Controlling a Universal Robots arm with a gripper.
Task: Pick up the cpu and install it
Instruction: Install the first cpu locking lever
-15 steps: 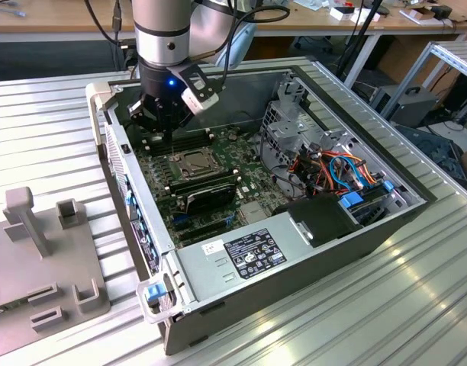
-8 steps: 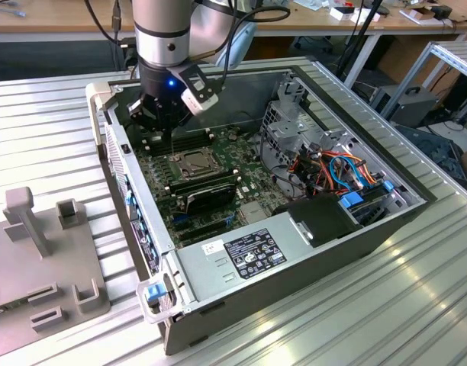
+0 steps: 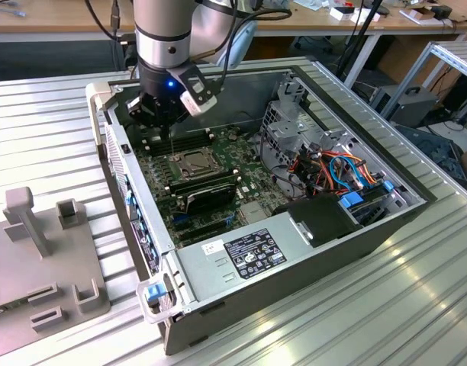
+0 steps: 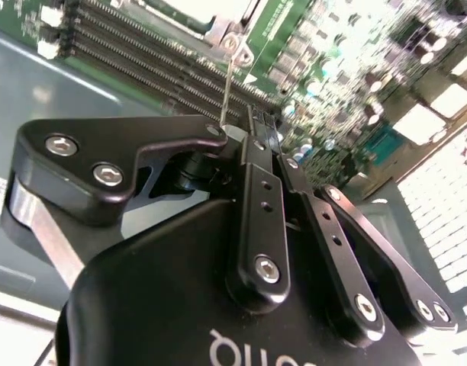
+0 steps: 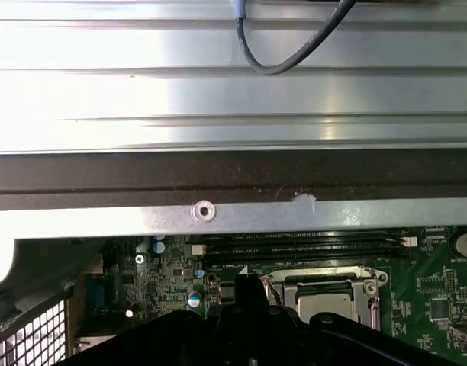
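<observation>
my black hand (image 4: 252,131), fingers pressed together, touches the thin wire socket lever (image 4: 227,80) beside the seated silver-grey square cpu (image 5: 325,305).

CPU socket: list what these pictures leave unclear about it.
- Exterior view: socket too small to read any print on the cpu in it.
- First wrist view: the gripper's black body hides the socket's near part.
- Second wrist view: the picture's edge cuts off the socket; the gripper covers much of the motherboard.

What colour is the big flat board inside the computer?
Green. The motherboard shows best in the exterior view.
</observation>
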